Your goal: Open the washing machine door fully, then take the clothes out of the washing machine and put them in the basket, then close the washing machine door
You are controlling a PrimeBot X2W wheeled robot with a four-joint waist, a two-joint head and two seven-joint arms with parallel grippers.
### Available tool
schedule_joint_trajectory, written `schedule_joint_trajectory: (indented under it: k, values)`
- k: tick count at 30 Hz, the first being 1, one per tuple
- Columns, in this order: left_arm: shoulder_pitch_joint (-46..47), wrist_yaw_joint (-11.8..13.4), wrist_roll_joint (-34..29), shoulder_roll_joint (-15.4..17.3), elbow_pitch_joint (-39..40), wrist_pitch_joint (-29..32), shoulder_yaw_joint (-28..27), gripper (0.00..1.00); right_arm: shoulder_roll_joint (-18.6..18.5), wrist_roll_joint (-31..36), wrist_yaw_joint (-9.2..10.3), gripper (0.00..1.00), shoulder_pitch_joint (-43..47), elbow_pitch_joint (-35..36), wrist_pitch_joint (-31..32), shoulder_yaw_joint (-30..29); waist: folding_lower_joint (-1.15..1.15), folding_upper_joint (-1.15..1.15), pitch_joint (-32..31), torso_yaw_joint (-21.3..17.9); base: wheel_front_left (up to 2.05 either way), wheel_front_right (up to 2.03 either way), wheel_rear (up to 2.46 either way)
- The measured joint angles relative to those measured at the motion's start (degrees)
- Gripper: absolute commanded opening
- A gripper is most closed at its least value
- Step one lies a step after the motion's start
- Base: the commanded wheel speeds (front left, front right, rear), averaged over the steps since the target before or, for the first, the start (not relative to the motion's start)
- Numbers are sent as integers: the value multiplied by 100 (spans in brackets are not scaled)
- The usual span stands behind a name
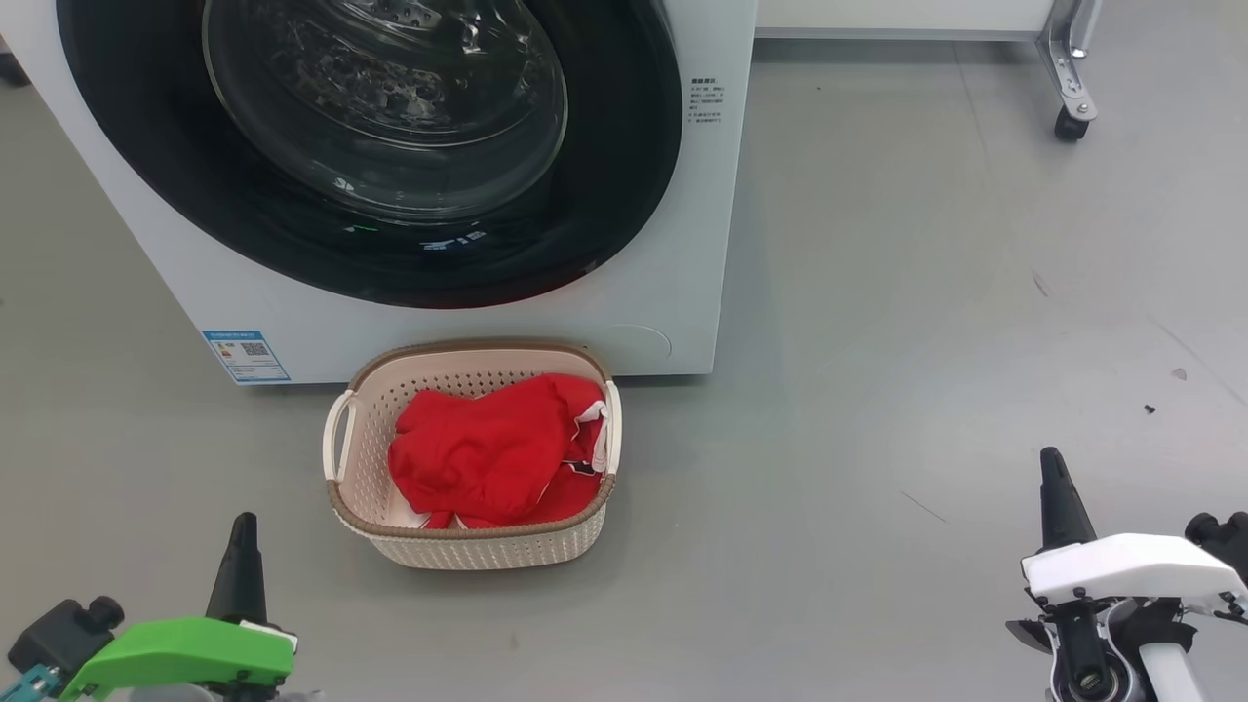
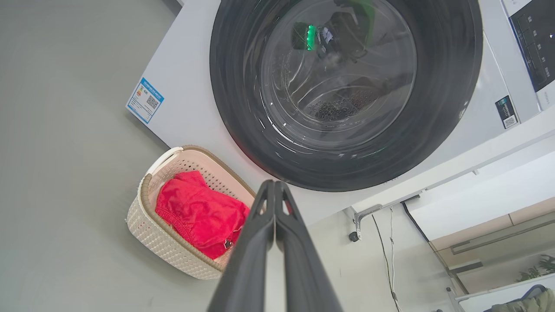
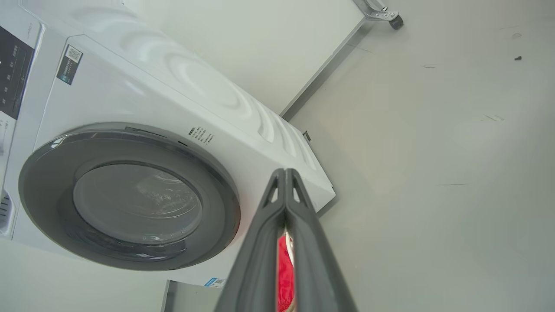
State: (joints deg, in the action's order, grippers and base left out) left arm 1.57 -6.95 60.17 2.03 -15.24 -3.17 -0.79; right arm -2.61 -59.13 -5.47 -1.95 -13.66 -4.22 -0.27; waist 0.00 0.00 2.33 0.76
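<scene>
The washing machine (image 1: 673, 292) (image 3: 143, 91) stands ahead with its door (image 1: 370, 146) (image 2: 347, 91) (image 3: 130, 199) shut flat against the white front. On the floor in front of it sits the basket (image 1: 473, 546) (image 2: 156, 236), and the red clothes (image 1: 487, 453) (image 2: 199, 214) lie piled inside it. My left gripper (image 1: 242, 522) (image 2: 274, 184) is low at the left, shut and empty, well short of the basket. Far off at the lower right, my right gripper (image 1: 1051, 458) (image 3: 285, 172) is also shut with nothing held.
A blue sticker (image 1: 246, 356) marks the machine's lower left corner. A wheeled metal leg (image 1: 1071, 68) of some white furniture stands at the back right. Grey floor (image 1: 926, 341) spreads to the right of the machine and the basket.
</scene>
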Motion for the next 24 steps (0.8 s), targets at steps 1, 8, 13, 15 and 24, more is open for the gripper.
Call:
schedule_joint_trajectory:
  k: [1,8,13,15,24]
  values:
    - [2,0,64,1,-3,19,-10,0,-1,-88,-1,0,-1,-3,40,-13,0,0,-5,-2,0,0,0]
    - [15,0,604,5,-10,170,-69,0,-27,-619,-4,0,-13,-41,166,-94,0,0,-39,-14,0,0,0]
    - [21,0,964,7,-19,267,-91,0,-41,-1004,-46,0,-16,-65,250,-135,0,0,-64,-22,0,0,0]
    - [25,0,1077,8,-26,312,-100,0,-58,-1176,-47,0,-19,-71,296,-153,0,0,-74,-26,0,0,0]
    - [97,0,1736,12,-40,480,-137,0,-74,-1873,-63,0,-53,-122,455,-254,0,0,-119,-41,0,0,0]
